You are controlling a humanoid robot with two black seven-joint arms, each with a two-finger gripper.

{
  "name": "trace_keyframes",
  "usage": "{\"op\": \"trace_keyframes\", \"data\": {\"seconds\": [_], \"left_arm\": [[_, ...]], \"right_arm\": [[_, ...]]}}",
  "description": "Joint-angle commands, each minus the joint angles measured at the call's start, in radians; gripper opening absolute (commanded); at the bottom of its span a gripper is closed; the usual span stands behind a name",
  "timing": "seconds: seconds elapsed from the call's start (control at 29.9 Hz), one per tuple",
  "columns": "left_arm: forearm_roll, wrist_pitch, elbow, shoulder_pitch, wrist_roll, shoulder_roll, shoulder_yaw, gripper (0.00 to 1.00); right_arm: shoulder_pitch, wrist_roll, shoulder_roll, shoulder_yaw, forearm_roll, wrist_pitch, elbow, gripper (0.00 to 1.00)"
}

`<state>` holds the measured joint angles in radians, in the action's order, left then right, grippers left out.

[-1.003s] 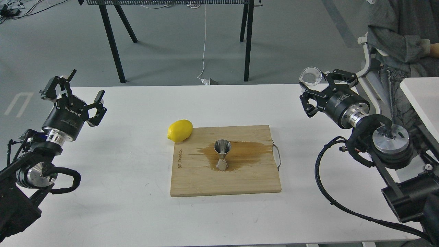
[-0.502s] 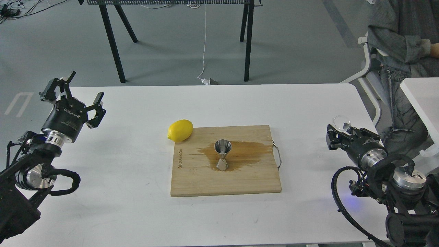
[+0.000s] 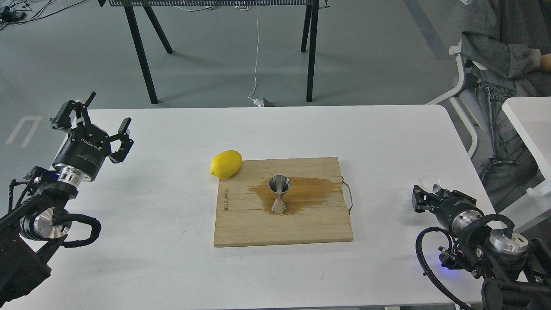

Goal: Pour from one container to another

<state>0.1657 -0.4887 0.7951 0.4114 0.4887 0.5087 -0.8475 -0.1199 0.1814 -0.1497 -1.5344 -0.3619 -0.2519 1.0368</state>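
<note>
The steel jigger (image 3: pixel 279 193) stands upright in the middle of the wooden cutting board (image 3: pixel 241 228), inside a brown wet stain (image 3: pixel 314 191). Low over the table's right side, my right gripper (image 3: pixel 427 194) is shut on the small clear cup (image 3: pixel 431 183), whose rim shows just above the dark fingers. What the cup holds cannot be made out. The cup is far to the right of the jigger. At the table's left edge my left gripper (image 3: pixel 109 109) hangs open and holds nothing.
A yellow lemon (image 3: pixel 226 163) lies on the white table (image 3: pixel 172 267), touching the board's far left corner. A metal handle (image 3: pixel 348 196) sticks out of the board's right side. A seated person (image 3: pixel 499 47) and a second white table (image 3: pixel 529 125) are at the right.
My right arm has swung down and back towards me with the cup, from high at the table's far right to low near the middle of its right edge. The left arm has barely moved.
</note>
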Motion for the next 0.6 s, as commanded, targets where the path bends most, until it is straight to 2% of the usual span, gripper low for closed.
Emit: {"op": "trace_keyframes", "data": {"seconds": [0.0, 0.13, 0.27, 0.4, 0.5, 0.57], "left_arm": [[0.000, 0.000, 0.001, 0.000, 0.000, -0.001, 0.001, 0.93], [0.000, 0.000, 0.001, 0.001, 0.000, 0.001, -0.001, 0.93], [0.000, 0.000, 0.001, 0.001, 0.000, 0.001, -0.001, 0.93], [0.000, 0.000, -0.001, 0.001, 0.000, 0.001, -0.001, 0.93], [0.000, 0.000, 0.001, 0.001, 0.000, 0.001, -0.001, 0.93], [0.000, 0.000, 0.001, 0.000, 0.000, 0.001, -0.001, 0.93]], "right_arm": [[-0.003, 0.000, 0.001, 0.013, 0.001, -0.001, -0.001, 0.36], [-0.006, -0.003, 0.002, 0.040, 0.001, -0.003, 0.000, 0.40], [-0.004, -0.003, 0.012, 0.050, 0.001, -0.007, 0.003, 0.52], [0.002, -0.003, 0.016, 0.050, 0.001, -0.004, 0.011, 0.69], [0.005, -0.003, 0.016, 0.050, 0.000, -0.001, 0.014, 0.87], [0.011, -0.003, 0.016, 0.050, 0.000, -0.001, 0.023, 0.93]]}}
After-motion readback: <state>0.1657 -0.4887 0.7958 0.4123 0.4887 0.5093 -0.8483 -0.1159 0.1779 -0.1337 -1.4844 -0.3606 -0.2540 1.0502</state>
